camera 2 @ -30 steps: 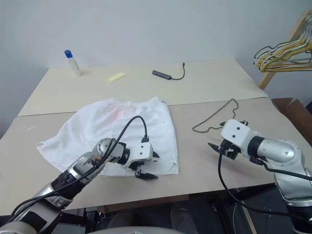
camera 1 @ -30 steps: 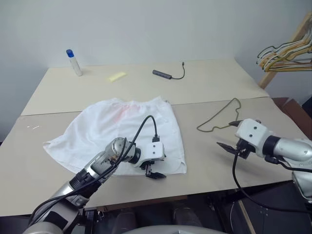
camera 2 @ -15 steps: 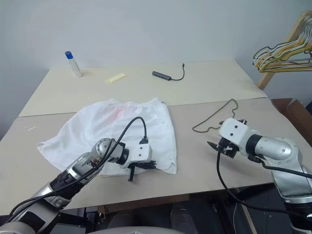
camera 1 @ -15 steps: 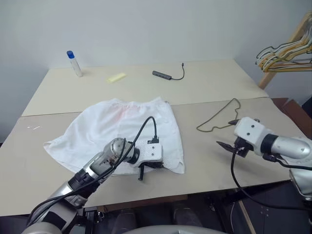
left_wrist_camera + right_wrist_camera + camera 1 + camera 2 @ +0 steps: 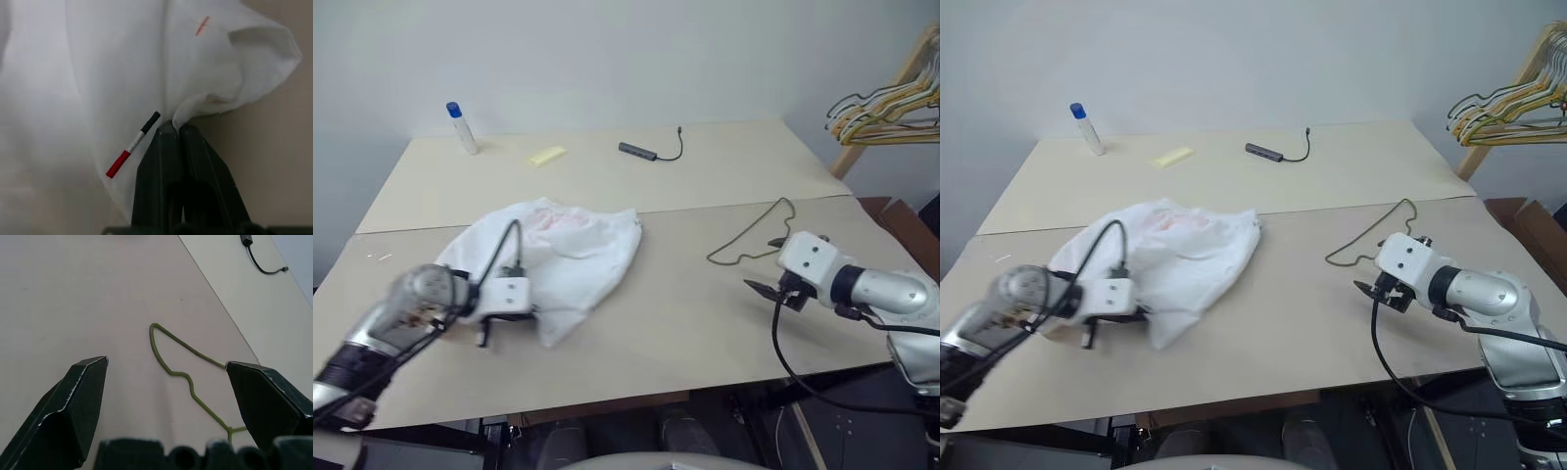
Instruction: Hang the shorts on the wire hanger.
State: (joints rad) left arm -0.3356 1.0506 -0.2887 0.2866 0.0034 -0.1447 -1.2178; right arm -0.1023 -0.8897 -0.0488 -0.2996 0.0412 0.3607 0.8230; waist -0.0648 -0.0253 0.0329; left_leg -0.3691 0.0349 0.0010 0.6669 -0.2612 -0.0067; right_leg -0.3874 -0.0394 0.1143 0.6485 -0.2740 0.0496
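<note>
The white shorts (image 5: 570, 245) lie bunched and folded over on the near table, with a faint pink stain on top. My left gripper (image 5: 172, 126) is shut on an edge of the shorts (image 5: 117, 73), next to a small red and dark mark (image 5: 132, 144). In the head views that gripper (image 5: 485, 331) is at the shorts' left side. The olive wire hanger (image 5: 749, 242) lies flat at the right. My right gripper (image 5: 759, 289) hovers open just in front of it, and the wrist view has the hanger (image 5: 182, 366) ahead between the spread fingers.
On the far table stand a blue-capped bottle (image 5: 462, 127), a yellow slip (image 5: 548, 154) and a dark adapter with a cable (image 5: 642, 150). Bunched yellow and green hangers (image 5: 886, 106) hang on a wooden rack at the far right. A seam separates the two tables.
My left gripper shut on the shorts' near right edge and swept left, pulling that edge over so the flat shorts folded into a bunch. The right arm stayed put.
</note>
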